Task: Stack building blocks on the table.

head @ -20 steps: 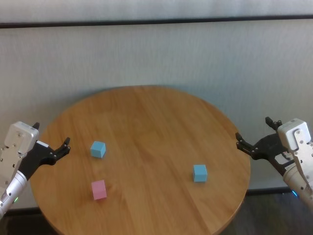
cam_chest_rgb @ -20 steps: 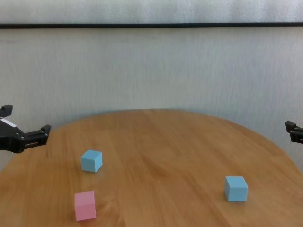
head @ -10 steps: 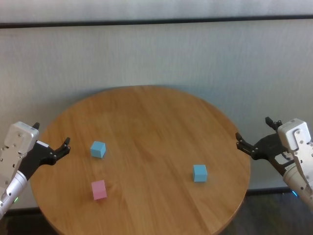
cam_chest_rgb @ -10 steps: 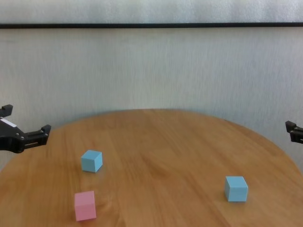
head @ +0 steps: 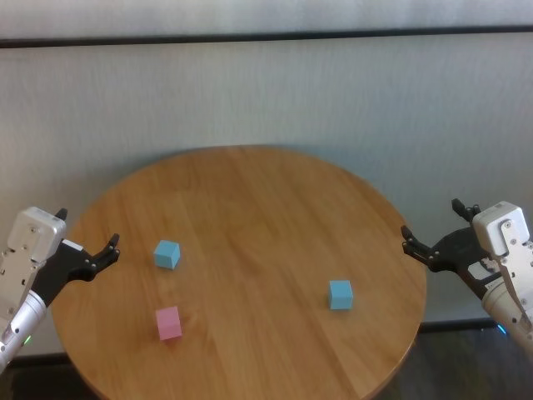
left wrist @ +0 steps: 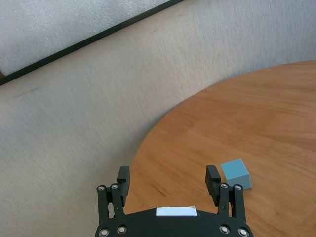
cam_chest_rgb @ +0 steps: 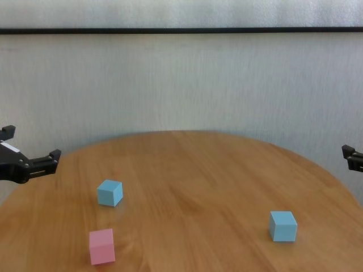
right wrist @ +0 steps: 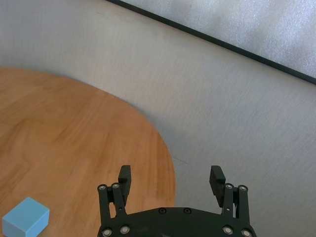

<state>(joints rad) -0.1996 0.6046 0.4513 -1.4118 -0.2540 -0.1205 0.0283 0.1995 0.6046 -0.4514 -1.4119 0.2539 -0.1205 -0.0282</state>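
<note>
The round wood counter (head: 250, 217) has three blocks on it, and none is on top of another. The pink block (head: 169, 322) sits near the front on the robot's left side. One blue block (head: 166, 253) sits just behind it, a bit farther back. They are near each other but not touching. The other blue block (head: 340, 294) sits well apart on the right side, by itself.

The left gripper (head: 86, 249) hangs in the air by the left edge of the counter. Its fingers (left wrist: 123, 177) are spread wide and hold nothing. The near blue block shows just past one finger in the left wrist view.

The right gripper (head: 434, 229) hangs by the right edge of the counter. Its fingers (right wrist: 124, 176) are also spread wide and hold nothing.
</note>
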